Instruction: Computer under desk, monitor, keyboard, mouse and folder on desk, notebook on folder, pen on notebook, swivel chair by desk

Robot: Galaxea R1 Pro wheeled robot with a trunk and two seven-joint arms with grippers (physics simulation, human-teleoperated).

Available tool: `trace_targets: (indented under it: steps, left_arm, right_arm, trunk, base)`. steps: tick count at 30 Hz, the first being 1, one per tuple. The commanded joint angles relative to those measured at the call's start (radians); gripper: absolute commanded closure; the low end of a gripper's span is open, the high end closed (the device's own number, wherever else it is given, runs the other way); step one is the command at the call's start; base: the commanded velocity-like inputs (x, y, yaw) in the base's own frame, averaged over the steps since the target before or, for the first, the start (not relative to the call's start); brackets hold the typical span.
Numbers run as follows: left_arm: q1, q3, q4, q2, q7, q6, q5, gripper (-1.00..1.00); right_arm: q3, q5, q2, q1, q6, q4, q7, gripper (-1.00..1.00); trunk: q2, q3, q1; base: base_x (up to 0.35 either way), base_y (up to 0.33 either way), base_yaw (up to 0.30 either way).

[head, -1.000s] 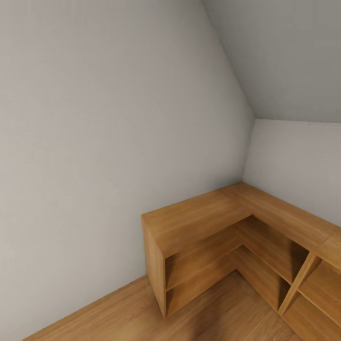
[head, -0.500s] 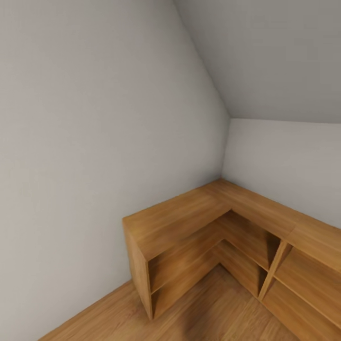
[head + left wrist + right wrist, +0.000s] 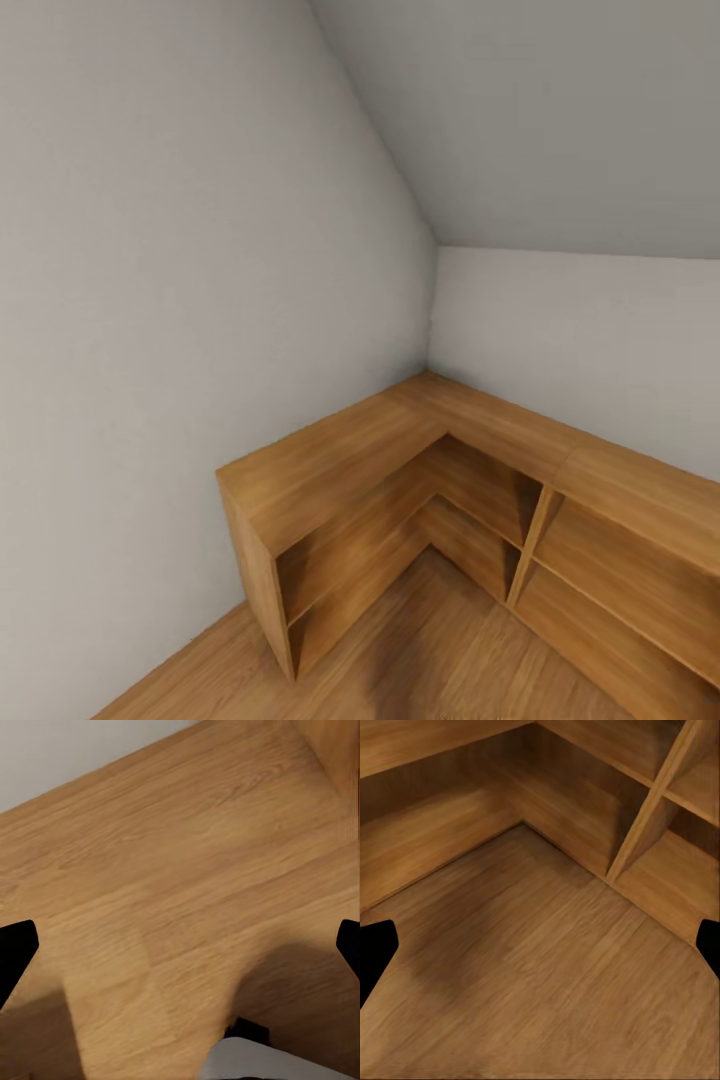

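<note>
Your head view has swung right since a second ago, sliding the pale grey walls point(image 3: 150, 300) and corner oak shelving point(image 3: 400, 470) leftward, above the plank floor point(image 3: 180, 870) of the bedroom, while your left gripper point(image 3: 180, 952) and right gripper point(image 3: 540, 952) stand wide, empty.

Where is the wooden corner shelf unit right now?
In the head view, the L-shaped wooden shelf unit stands on the plank floor in the room's corner, tucked against the pale grey walls under the sloped ceiling, lower centre to right.
</note>
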Motion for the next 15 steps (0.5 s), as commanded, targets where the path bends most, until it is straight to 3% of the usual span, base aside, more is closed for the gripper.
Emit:
trace_targets:
  steps: [1, 5, 8, 15]
  left_arm:
    - [0.000, -0.009, 0.004, 0.000, 0.008, -0.014, 0.001, -1.00]
    - [0.000, -0.010, 0.022, 0.000, -0.002, -0.068, 0.001, -1.00]
    - [0.002, -0.010, 0.032, -0.001, -0.024, -0.167, 0.001, -1.00]
    - [0.016, -0.010, 0.035, -0.002, -0.063, -0.233, 0.001, -1.00]
  right_arm:
    - [0.009, -0.003, 0.000, 0.005, -0.002, 0.003, -0.006, -1.00]
    - [0.009, -0.001, -0.002, 0.043, -0.010, 0.007, -0.005, -1.00]
    - [0.009, 0.001, -0.004, 0.096, -0.029, 0.009, -0.005, -1.00]
    - [0.010, 0.003, -0.004, 0.138, -0.114, 0.010, -0.005, -1.00]
  trunk:
    - [-0.001, -0.002, 0.000]
    - [-0.001, -0.003, 0.000]
    - [-0.001, -0.004, 0.000]
    - [-0.001, -0.005, 0.000]
  base:
    - [0.000, 0.000, -0.263]
    - [0.000, 0.000, -0.263]
    - [0.000, 0.000, -0.263]
    - [0.000, 0.000, -0.263]
